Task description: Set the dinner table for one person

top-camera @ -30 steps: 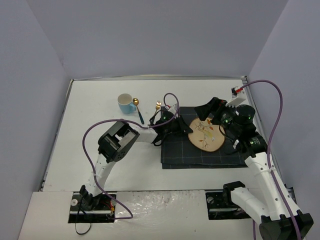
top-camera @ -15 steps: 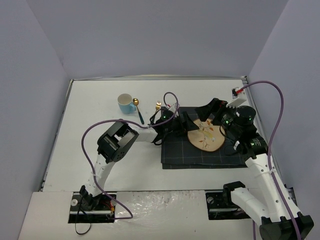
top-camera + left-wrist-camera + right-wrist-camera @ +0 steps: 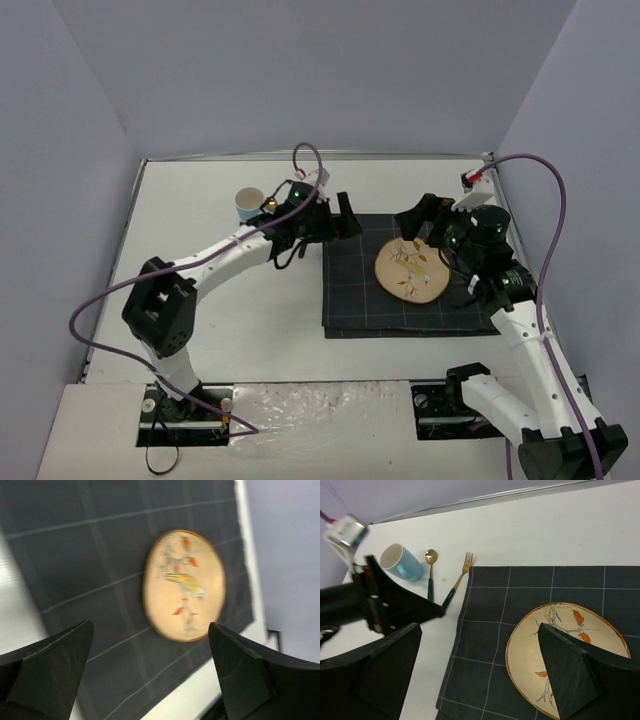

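A beige plate (image 3: 410, 270) with a leaf pattern lies flat on the dark grid placemat (image 3: 400, 300), which rests on the white dinner table (image 3: 200, 290). My left gripper (image 3: 343, 220) hovers open and empty over the placemat's far left corner. In the left wrist view the plate (image 3: 184, 585) shows blurred beyond the left gripper (image 3: 150, 630). My right gripper (image 3: 425, 225) stands open above the plate's far edge, holding nothing. Looking from the right wrist, the right gripper (image 3: 480, 630) has the plate (image 3: 567, 655) under its right finger.
A blue cup (image 3: 402, 562) stands at the table's far left. Beside it lie a gold spoon (image 3: 430, 572) and a gold fork (image 3: 457, 580) with dark green handles, just off the placemat's (image 3: 520, 630) edge. Grey walls enclose the table.
My left gripper opened, let go of the plate's left edge and pulled back to the left and up. The plate now lies flat. The right arm barely moved.
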